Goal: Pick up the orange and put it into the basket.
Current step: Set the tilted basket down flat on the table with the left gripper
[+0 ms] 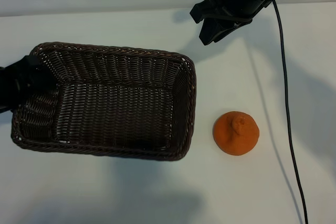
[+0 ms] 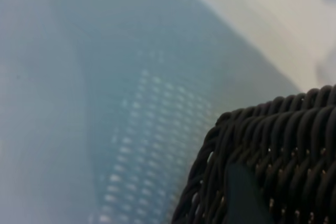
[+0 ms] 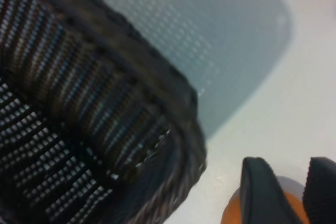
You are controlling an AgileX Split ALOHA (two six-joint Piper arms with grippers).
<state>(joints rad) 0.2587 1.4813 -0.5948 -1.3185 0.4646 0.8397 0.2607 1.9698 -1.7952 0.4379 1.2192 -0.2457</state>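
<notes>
While my right gripper (image 1: 220,27) hangs above the far side of the table (image 1: 131,192), its two dark fingers stand a little apart with nothing between them. Seen from outside, it sits beyond the basket's right far corner and well apart from the orange (image 1: 235,132). A black cable (image 1: 287,108) trails from that arm toward the near edge, passing to the right of the fruit.

The orange rests on the white tabletop just to the right of the basket (image 1: 105,100), close to its right wall but not touching it, with its knobby bump facing up. From my right wrist, I see the fingertips (image 3: 265,192) in front of a sliver of orange (image 3: 233,214), and the basket's braided rim (image 3: 157,98) running past.

My left gripper (image 1: 23,80) is at the basket's left end, dark against the wicker at the rim; the weave appears lifted off the table there, casting a shadow below. Its fingers clamp the rim. My left wrist shows the wicker wall (image 2: 273,161) pressed close.
</notes>
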